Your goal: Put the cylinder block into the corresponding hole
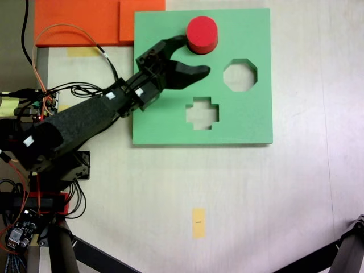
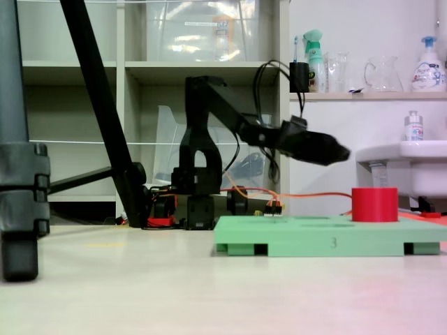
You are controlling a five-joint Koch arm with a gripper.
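Your claw is partly open and empty, raised above the green foam board in the side-on fixed view. The cylinder block sits just beyond the upper fingertip — upright, axis vertical, flat round top facing up. It stands in the corresponding hole, body proud of the board.

Cylinder block: bright red. Foam board: plain green. Gripper & arm: black w/ small white bits. Far-left sheet: orange. Table: pale cream. Near tape bit: yellow. Wires: orange.
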